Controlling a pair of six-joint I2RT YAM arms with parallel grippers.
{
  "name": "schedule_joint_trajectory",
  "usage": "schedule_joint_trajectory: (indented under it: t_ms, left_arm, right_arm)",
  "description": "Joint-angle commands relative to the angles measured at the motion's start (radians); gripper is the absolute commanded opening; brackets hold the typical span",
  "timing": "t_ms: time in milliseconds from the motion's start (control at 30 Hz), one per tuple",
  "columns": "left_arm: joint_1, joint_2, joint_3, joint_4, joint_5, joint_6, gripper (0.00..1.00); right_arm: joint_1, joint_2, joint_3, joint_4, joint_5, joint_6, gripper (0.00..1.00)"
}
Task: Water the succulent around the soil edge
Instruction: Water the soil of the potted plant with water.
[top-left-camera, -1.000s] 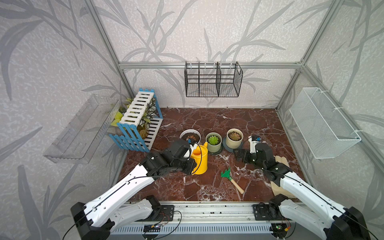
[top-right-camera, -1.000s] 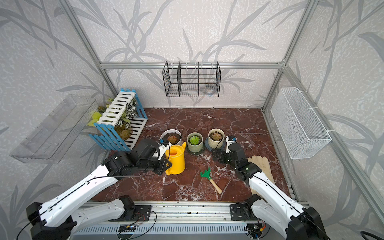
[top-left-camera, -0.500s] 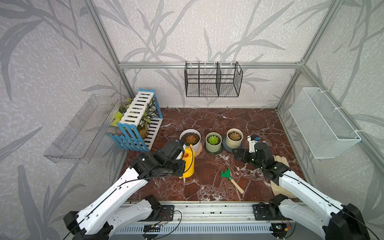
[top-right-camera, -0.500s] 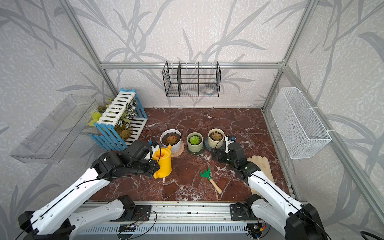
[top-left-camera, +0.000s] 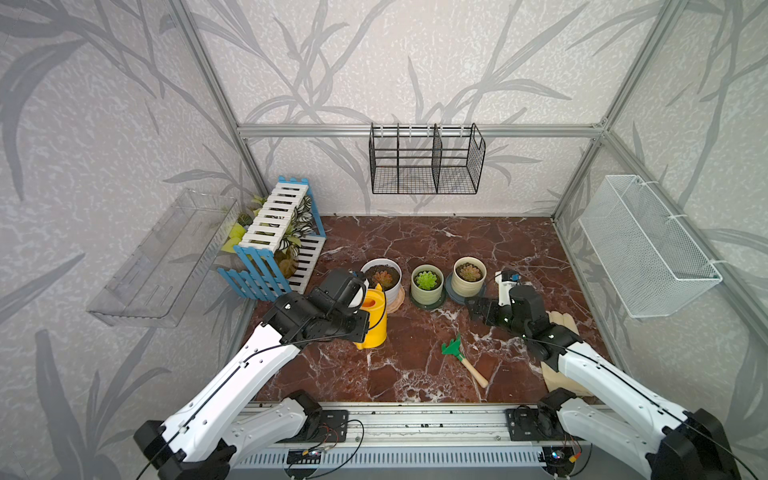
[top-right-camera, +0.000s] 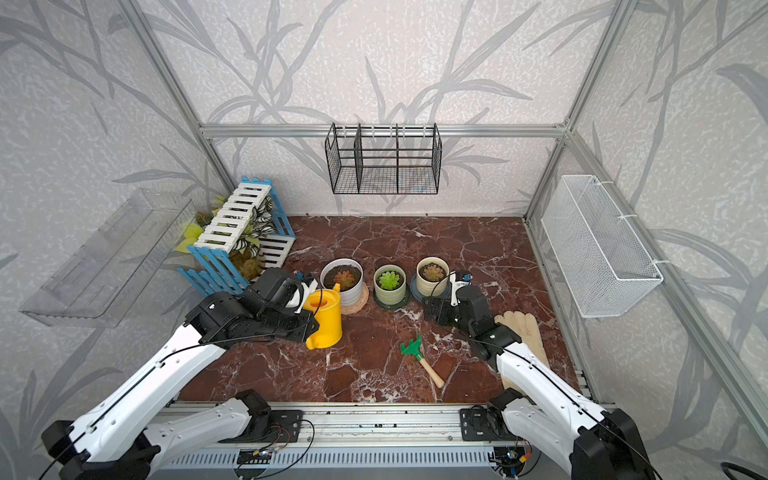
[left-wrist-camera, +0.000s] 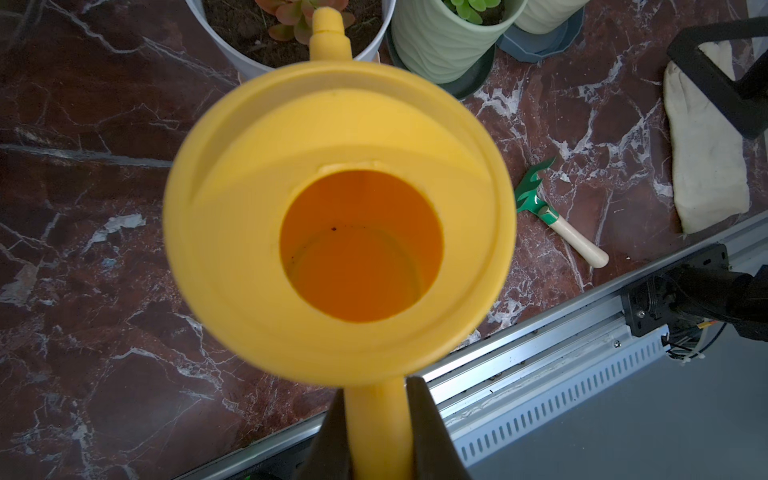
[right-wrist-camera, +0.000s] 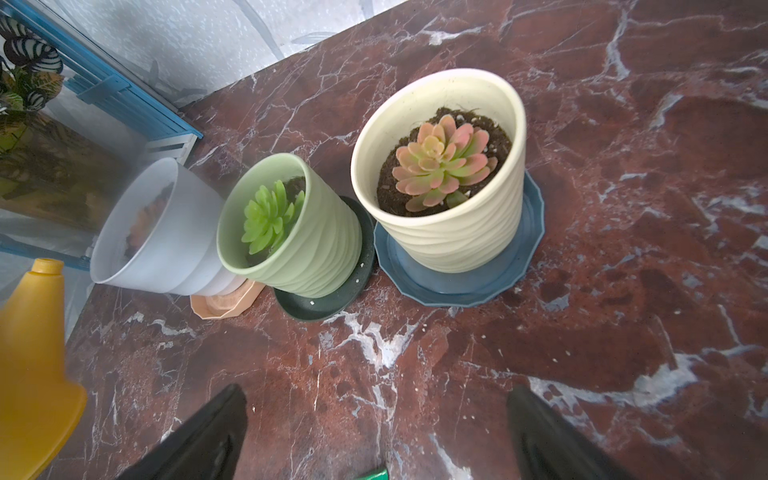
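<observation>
**Can swung off the middle pot; spout now at the white pot's rim**

Succulent, pink-orange rosette in dark crumbly soil, sits in the white pot, leftmost of three in a row near the middle of the marble floor, toward the left edge; the pot is smooth, round and tapered, on a peach scalloped saucer.

Yellow watering can: a second ago it stood further right, spout near the green pot; it now sits left, with the spout tip over the near rim of the white pot, above soil rather than the leaves; body close to upright, so I judge pouring not yet begun; the shift looks like lining up on this pot's soil edge. Can is matte plastic, wide flared mouth, round opening; inside shows only a shallow bottom, water level unclear.

Left gripper clamped on the can's handle, dark jaws pressed either side of it.

Green ribbed pot on a dark saucer, cream ribbed pot on a blue faceted saucer; both untouched.

Right gripper spread wide, empty, hovering low in front of the cream pot; unmoved over the second.

Green rake with a wooden handle lies toward the front edge; cloth gloves along the right edge.
</observation>
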Motion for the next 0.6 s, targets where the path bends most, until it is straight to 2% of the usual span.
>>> schedule_joint_trajectory:
  t_ms: [0,300,567]
  left_arm:
    - [0.005,-0.004,0.036,0.041,0.061,0.015,0.00]
    - [0.006,0.035,-0.003,0.167,0.174,0.024,0.00]
    - [0.011,0.051,-0.007,0.158,0.144,0.007,0.00]
  right_arm:
    - [0.008,-0.016,-0.016,0.019,0.003,-0.008,0.99]
    - [0.006,-0.031,-0.022,0.015,0.006,-0.008,0.99]
    - [0.007,-0.054,-0.030,0.005,0.025,-0.011,0.99]
